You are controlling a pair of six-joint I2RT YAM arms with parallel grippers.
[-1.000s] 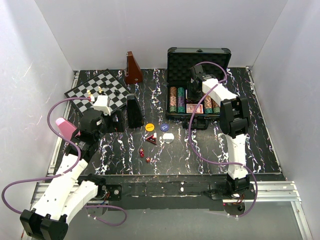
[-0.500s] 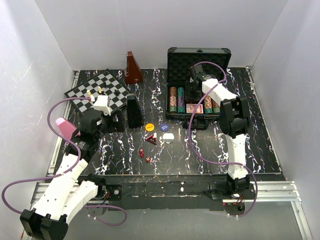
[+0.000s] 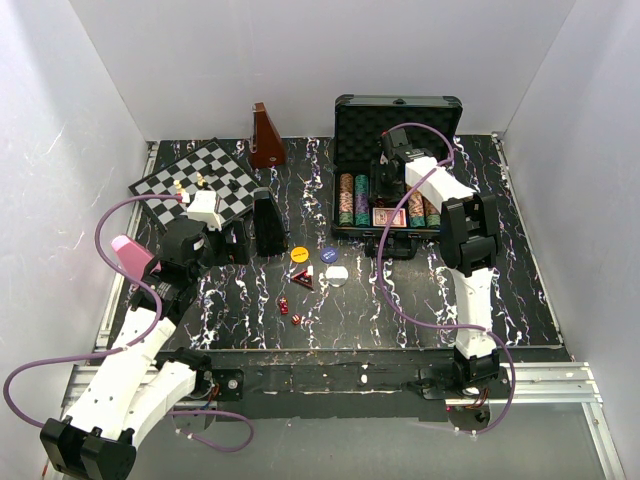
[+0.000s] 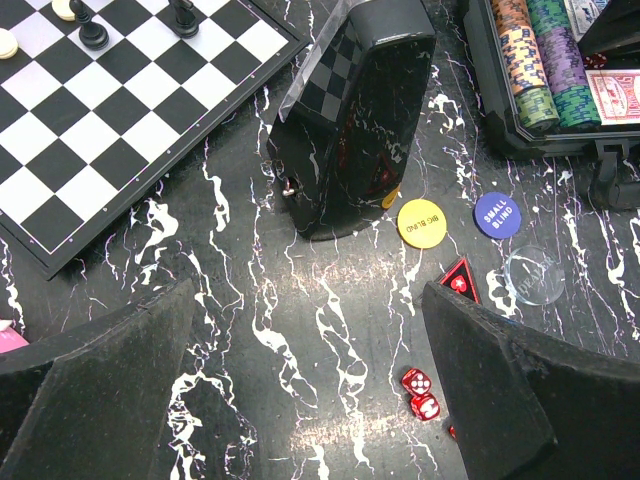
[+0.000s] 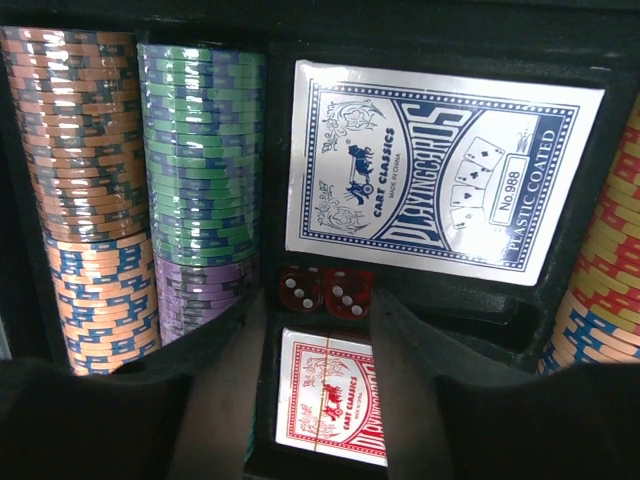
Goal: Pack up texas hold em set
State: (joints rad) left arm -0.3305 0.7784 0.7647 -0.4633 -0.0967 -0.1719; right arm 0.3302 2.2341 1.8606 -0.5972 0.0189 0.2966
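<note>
- the black case [image 3: 397, 170] stands open at the far right of the table [image 3: 520, 270], its lid upright and its chip rows [image 5: 205, 170] packed into the foam slots.
- the right gripper [image 5: 320, 325] hangs over the middle of the case, jaws parted with 2 red dice between the fingertips.
- these 2 red dice [image 5: 322, 290] sit side by side in a small slot between the blue card deck [image 5: 445, 170] and the red card deck [image 5: 330, 395].
- the left gripper [image 4: 310, 300] hovers over the table near the chessboard [image 4: 110, 110], spread wide and empty.
- outside the case lie the yellow button [image 4: 422, 222], the blue button [image 4: 496, 214] and the clear button [image 4: 533, 276], close together, with a small red-and-black triangular piece [image 4: 460, 280] beside them.
- 2 loose dice [image 4: 418, 393] touch each other nearer the arms.
- a glossy black wedge-shaped object [image 4: 355, 110] stands between chessboard and case, and a brown pyramid [image 3: 264, 138] stands at the far edge.
</note>
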